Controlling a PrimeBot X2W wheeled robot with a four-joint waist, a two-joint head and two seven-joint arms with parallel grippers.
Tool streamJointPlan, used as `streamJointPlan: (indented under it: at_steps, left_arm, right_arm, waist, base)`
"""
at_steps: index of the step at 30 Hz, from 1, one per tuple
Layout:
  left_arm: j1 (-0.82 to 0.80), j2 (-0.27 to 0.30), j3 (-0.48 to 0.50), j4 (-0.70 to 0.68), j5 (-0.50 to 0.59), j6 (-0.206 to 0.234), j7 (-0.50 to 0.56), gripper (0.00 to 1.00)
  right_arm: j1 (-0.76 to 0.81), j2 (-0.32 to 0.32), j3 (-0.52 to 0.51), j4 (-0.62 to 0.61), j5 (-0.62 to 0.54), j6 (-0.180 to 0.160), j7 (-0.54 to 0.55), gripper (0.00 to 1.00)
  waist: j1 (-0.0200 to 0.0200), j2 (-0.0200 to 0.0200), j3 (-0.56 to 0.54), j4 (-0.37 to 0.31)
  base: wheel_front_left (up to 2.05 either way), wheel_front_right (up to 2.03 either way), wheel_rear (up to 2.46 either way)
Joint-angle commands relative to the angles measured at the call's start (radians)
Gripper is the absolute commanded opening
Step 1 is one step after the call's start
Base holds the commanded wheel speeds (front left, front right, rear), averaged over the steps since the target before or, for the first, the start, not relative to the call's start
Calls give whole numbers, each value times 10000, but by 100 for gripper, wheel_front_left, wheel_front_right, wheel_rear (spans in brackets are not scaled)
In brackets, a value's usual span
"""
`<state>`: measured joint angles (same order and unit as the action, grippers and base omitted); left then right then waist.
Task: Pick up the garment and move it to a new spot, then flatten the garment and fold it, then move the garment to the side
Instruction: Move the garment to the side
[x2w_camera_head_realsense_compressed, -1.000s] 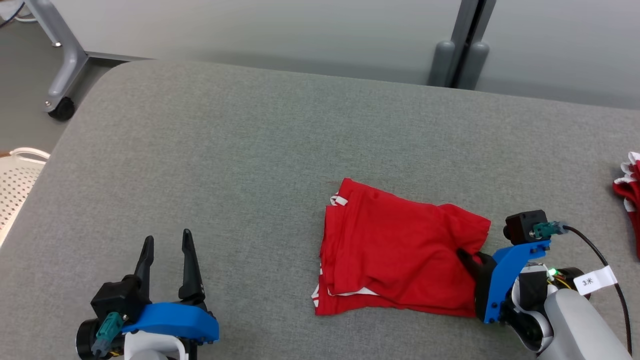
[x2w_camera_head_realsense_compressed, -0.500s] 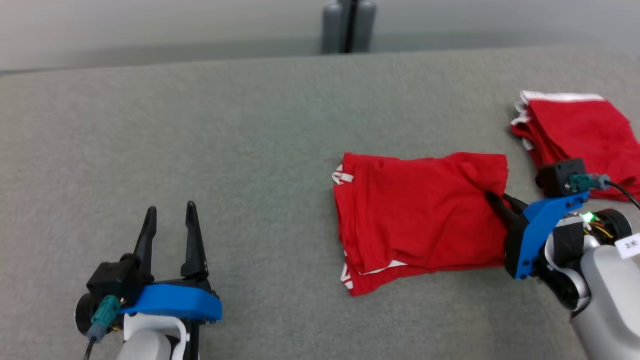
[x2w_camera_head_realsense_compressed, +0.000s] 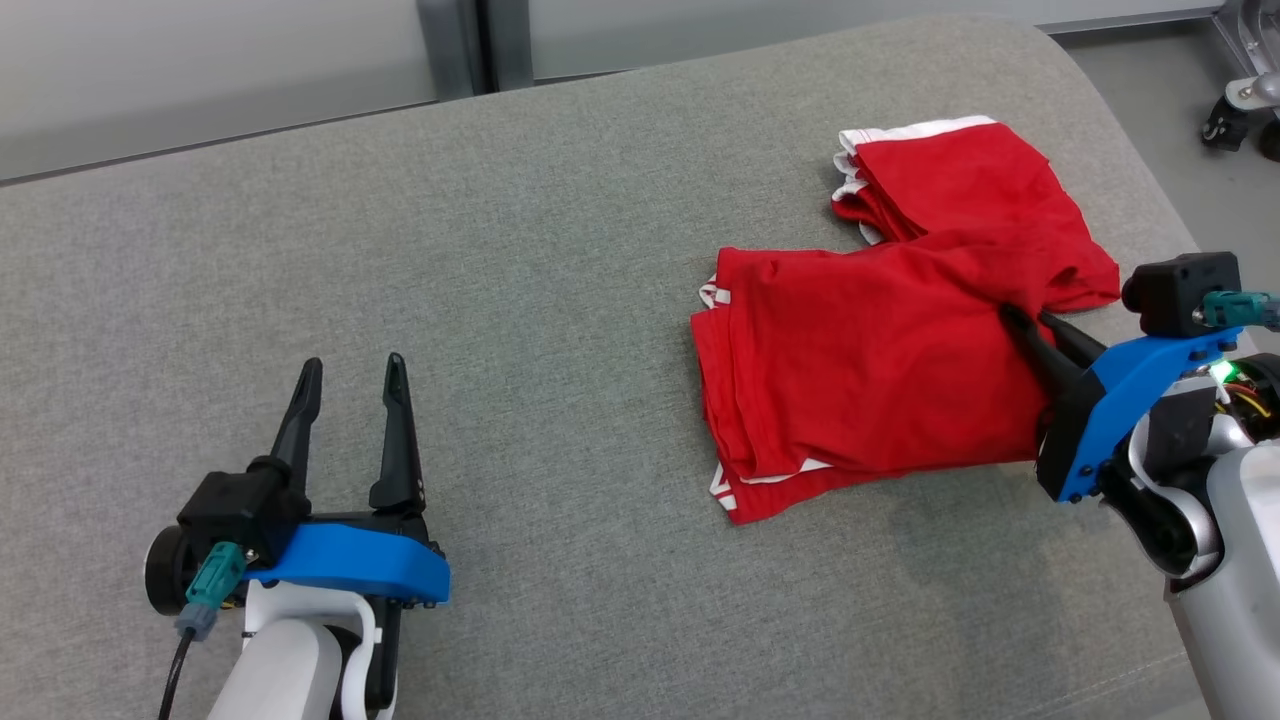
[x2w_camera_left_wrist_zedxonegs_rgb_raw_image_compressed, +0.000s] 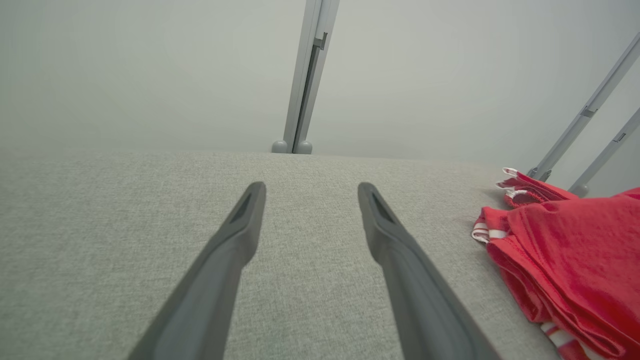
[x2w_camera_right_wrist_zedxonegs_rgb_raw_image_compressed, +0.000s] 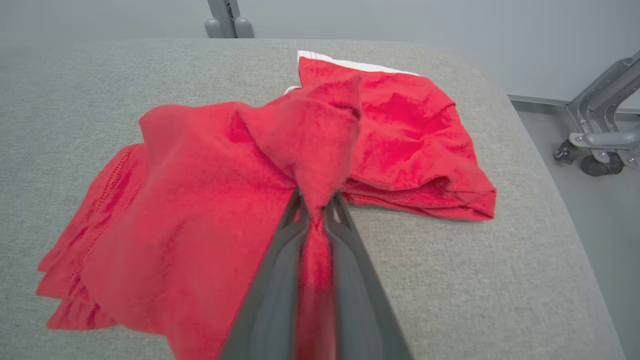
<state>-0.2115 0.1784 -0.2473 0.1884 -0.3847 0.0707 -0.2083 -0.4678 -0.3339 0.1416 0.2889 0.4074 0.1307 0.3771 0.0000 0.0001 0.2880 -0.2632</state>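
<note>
Two red pieces share the right half of the head view: the folded garment at middle right and a second red stack toward the upper right, the latter on the grey bench. We read the layered edges at the garment's lower left as a sign that folding is done, so its place beside the stack suits the last step, moving it to the side. Its right edge overlaps the stack's near edge in the head view. Whether the cloth rests on the stack or only hangs in front of it, we cannot tell.

Our right hand comes in from the right edge of the frame and has the garment by that right edge. In the right wrist view its two fingers are nearly together with a thin fold of red cloth pinched between them, and the cloth rises in a small peak just past the tips. The garment is lifted off the bench, so we judge this a grip for carrying rather than dragging.

Our left hand sits at the lower left, well apart from the cloth. Its fingers are spread wide with nothing between them. We take it as parked out of the way.
</note>
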Motion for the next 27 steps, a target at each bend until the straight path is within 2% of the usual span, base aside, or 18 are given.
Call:
streamJointPlan:
  at_steps: [1, 5, 10, 20, 27]
  left_arm:
    - [-93, 40, -50, -30, 79, 30, 12, 100]
    - [-118, 68, -102, -43, 92, 21, 72, 100]
    - [7, 49, -141, 20, 36, 55, 36, 100]
    - [41, -146, -336, 183, -64, 26, -155, 100]
    - [-116, -242, -417, 209, -37, -28, -279, 100]
  right_arm:
    - [-170, 45, -53, -70, -41, 2, -67, 0]
    - [-366, 51, -251, -271, -81, 2, -135, 0]
    - [-769, -246, -213, -432, -392, 0, 171, 0]
    - [-2026, -1780, -436, -285, -1094, 2, 1289, 0]
    - [-2340, -2614, -1146, 459, -1488, 2, 1751, 0]
  waist:
    - [0, -1, 18, 7]
    - [0, -1, 72, 161]
    - [0, -1, 45, 523]
    - [0, -1, 88, 1416]
    - [0, -1, 340, 1861]
  base:
    - [0, 0, 0]
    - [0, 0, 0]
    - [0, 0, 0]
    - [0, 0, 0]
    - [0, 0, 0]
